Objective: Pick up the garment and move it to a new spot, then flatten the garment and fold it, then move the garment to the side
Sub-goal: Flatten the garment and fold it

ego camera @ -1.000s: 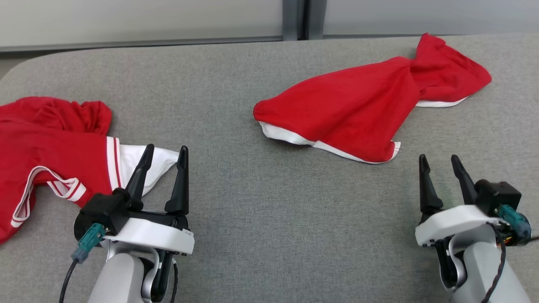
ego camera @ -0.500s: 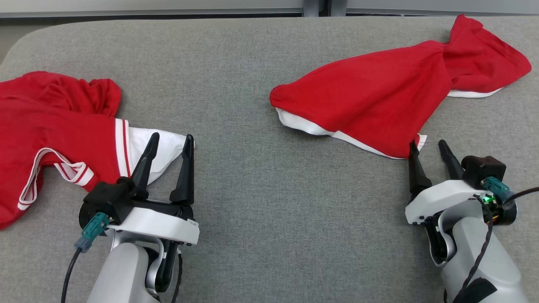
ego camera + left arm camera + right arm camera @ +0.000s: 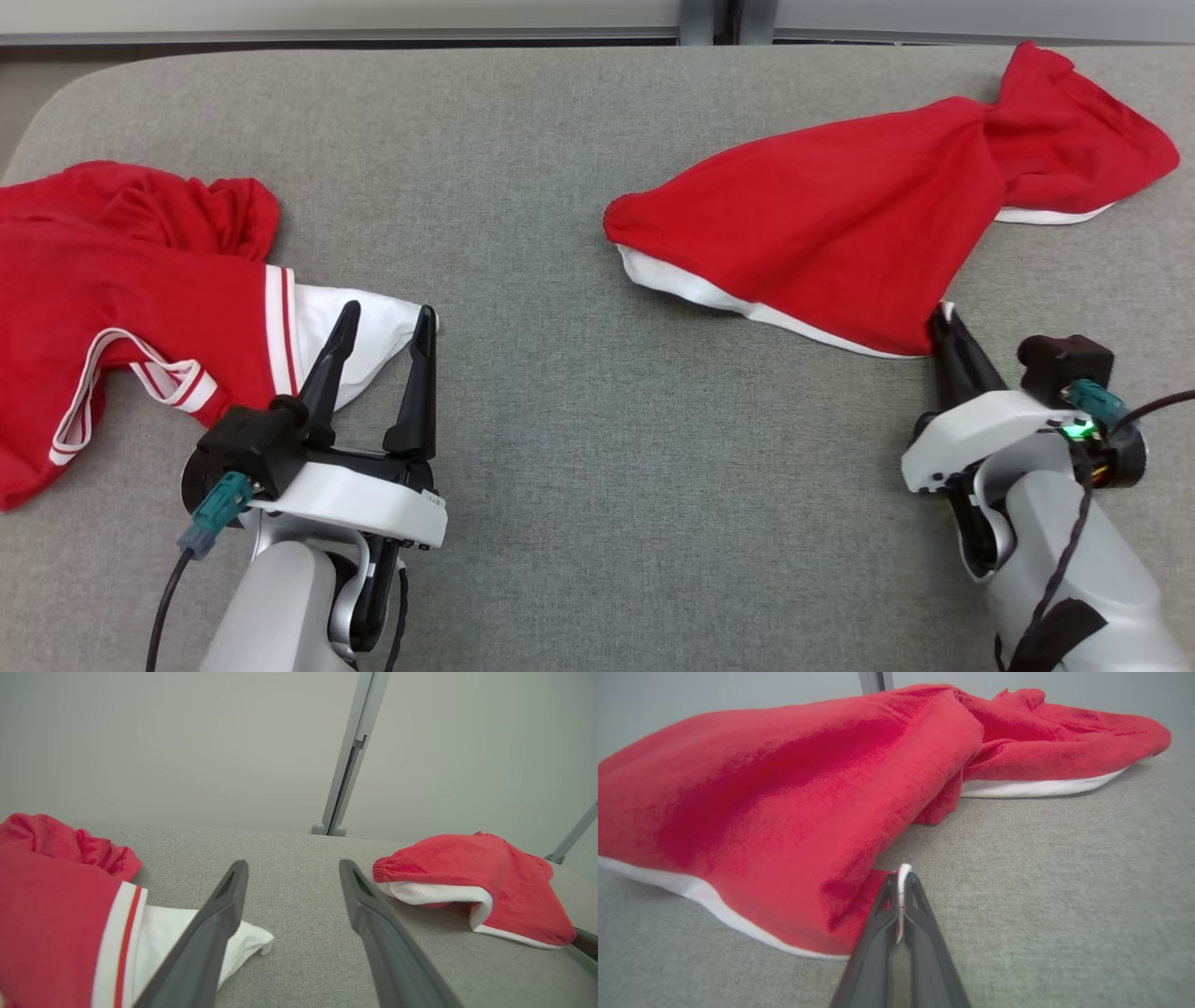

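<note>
Shows a red garment (image 3: pixel 840 224) on the right side of the grey table (image 3: pixel 579 485). Pinches its near corner tight with the right gripper (image 3: pixel 945 317). From the right wrist, shows the white hem (image 3: pixel 903 872) squeezed between the fingers (image 3: pixel 878 933). Holds the left gripper (image 3: pixel 385 322) wide open on the table's left side. Behind the table, pale wall (image 3: pixel 187 742) and grey post (image 3: pixel 348 765).

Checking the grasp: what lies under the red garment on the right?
Under the red garment a white layer shows along the near edge, on the grey table. The right gripper is shut on its corner. Anything beneath the middle is covered.
</note>
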{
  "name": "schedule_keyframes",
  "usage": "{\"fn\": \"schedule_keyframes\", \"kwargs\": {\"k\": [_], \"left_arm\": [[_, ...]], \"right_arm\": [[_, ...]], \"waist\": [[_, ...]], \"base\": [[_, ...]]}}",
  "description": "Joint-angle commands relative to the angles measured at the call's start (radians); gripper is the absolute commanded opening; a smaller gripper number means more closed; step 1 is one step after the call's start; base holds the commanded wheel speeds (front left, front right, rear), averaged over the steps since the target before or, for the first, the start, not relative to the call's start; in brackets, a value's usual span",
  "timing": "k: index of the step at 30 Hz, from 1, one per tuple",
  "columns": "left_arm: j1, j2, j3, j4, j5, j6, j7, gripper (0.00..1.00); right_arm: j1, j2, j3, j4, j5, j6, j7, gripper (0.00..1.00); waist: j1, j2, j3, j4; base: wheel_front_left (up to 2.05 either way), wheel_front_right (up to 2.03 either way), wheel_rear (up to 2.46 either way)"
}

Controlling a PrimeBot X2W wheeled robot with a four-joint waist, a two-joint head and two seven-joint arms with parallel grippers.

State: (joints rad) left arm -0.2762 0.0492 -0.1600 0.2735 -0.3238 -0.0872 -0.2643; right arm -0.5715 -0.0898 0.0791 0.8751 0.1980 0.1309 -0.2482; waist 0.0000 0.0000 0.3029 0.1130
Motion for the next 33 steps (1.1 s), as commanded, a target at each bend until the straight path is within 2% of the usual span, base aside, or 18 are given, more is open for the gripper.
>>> {"fn": "schedule_keyframes", "kwargs": {"k": [1,9,18,21,27,33], "left_arm": [[-0.007,0.003,-0.001,0.003,0.009,0.001,0.0,1.0],[-0.004,0.003,-0.031,0.033,0.039,-0.009,0.0,1.0],[-0.061,0.003,-0.144,0.134,0.133,-0.026,0.0,1.0],[-0.097,0.006,-0.201,0.182,0.189,-0.034,0.0,1.0],[-0.167,0.029,-0.327,0.263,0.269,-0.042,0.0,1.0],[-0.228,0.036,-0.382,0.325,0.295,-0.044,0.0,1.0]], "right_arm": [[0.008,-0.016,-0.008,0.004,0.007,0.0,-0.009,0.0],[0.058,-0.007,-0.174,-0.062,0.017,0.0,-0.018,0.0],[0.062,0.035,-0.387,-0.164,0.019,0.0,-0.018,0.0],[0.046,0.038,-0.391,-0.169,0.036,0.0,-0.019,0.0],[0.015,0.038,-0.317,-0.158,0.086,0.0,-0.019,0.0],[0.005,0.038,-0.273,-0.158,0.113,0.0,-0.019,0.0]], "waist": [[0.0,0.0,-0.006,-0.006],[0.0,0.0,-0.032,-0.061],[0.0,0.0,-0.004,-0.128],[0.0,0.0,0.014,-0.142],[0.0,0.0,0.042,-0.168],[0.0,0.0,0.054,-0.191]], "base": [[0.0,0.0,0.0],[0.0,0.0,0.0],[0.0,0.0,0.0],[0.0,0.0,0.0],[0.0,0.0,0.0],[0.0,0.0,0.0]]}}
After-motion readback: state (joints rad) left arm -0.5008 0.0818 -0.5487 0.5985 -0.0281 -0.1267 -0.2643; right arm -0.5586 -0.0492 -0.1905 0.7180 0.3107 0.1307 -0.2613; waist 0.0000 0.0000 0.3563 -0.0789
